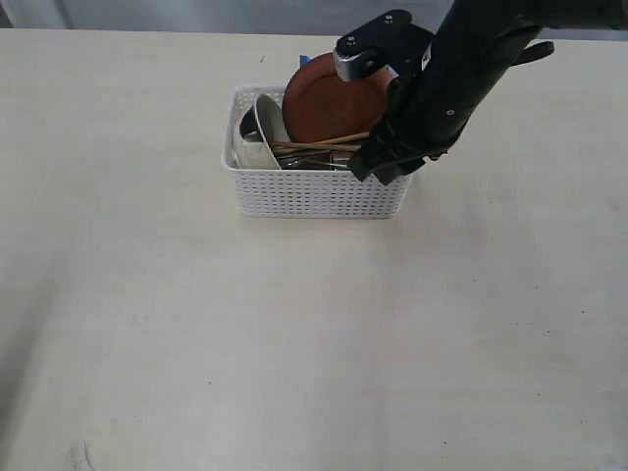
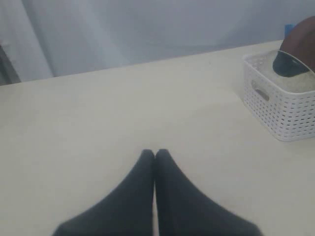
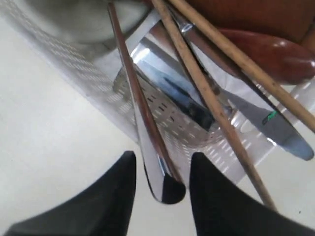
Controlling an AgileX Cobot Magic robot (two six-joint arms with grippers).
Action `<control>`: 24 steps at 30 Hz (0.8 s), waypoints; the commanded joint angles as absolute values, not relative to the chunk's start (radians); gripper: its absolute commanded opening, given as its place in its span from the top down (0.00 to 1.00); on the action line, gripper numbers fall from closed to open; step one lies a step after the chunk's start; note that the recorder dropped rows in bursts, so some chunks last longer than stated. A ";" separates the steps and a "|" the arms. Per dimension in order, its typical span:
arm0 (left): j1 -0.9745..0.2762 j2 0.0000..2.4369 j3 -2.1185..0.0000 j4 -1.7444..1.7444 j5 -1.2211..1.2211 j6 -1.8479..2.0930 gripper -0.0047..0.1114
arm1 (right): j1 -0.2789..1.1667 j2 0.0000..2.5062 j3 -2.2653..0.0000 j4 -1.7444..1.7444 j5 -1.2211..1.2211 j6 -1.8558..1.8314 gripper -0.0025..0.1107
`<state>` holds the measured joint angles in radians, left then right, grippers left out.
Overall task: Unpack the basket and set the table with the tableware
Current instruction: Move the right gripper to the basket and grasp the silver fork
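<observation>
**Right fingers straddling a steel handle**

Your right gripper is closing its fingers either side of a shiny steel handle, which is jutting over the white perforated basket on the cream table. Your left gripper is pressing its fingers together.
</observation>
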<state>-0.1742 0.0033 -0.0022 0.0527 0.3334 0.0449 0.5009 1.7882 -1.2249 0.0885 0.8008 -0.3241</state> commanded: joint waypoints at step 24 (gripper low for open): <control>-0.172 0.000 0.000 0.051 0.329 0.044 0.96 | 0.504 1.783 -1.231 0.051 0.814 -0.407 0.98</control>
<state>-0.1742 0.0033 -0.0022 0.0527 0.3334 0.0449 0.5051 1.7882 -1.2294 0.0590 0.8106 -0.4074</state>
